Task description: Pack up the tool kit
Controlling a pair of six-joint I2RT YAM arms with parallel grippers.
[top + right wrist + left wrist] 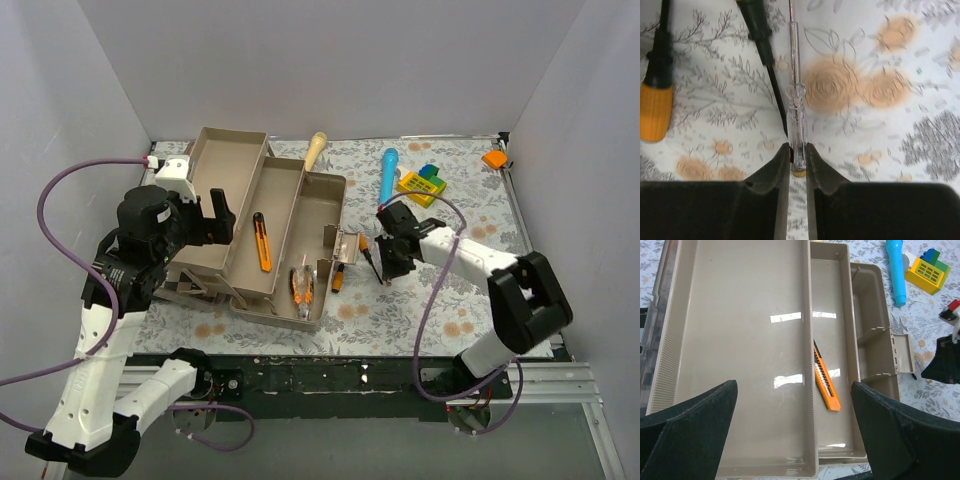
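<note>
The tool kit's box [225, 185] stands open at the left with its tan trays [740, 315] folded out. An orange utility knife [262, 242] [825, 385] lies in the middle tray, and orange-and-black pliers [302, 285] in the right one. My left gripper [222, 215] [794, 390] hangs open above the wide left tray, holding nothing. My right gripper [385, 270] [798, 155] is shut on the end of a clear-handled screwdriver [796, 125] lifted just off the floral cloth. Two orange-handled screwdrivers lie just to its left.
Behind the box lies a wooden-handled tool [315, 150]. A blue cylindrical tool [387, 172] [896, 270] and a yellow toy block [422, 183] [927, 272] sit at the back right. A small orange object [494, 158] is in the far right corner. White walls enclose the table.
</note>
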